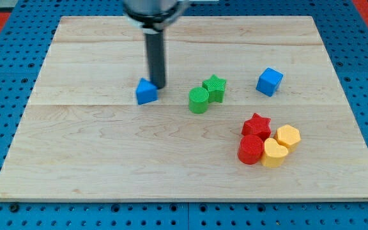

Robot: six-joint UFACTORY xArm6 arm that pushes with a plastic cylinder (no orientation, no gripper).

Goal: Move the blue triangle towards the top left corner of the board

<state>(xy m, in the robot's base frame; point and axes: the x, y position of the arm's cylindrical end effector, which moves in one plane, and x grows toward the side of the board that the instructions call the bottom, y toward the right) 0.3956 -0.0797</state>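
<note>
Camera view, my tip [159, 86], a bare dark rod with nothing to pinch, touching small blue triangle block [146, 92] at its 2 o'clock, pale wooden board [94, 153] beneath

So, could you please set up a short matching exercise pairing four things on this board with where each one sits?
Things:
1. blue triangle
2. blue cube
3. yellow heart
4. green star

Places:
A. standing alone to the view's right
B. just right of the green cylinder
C. touching my tip
D. beside the red cylinder

Pairs: 1-C, 2-A, 3-D, 4-B
</note>
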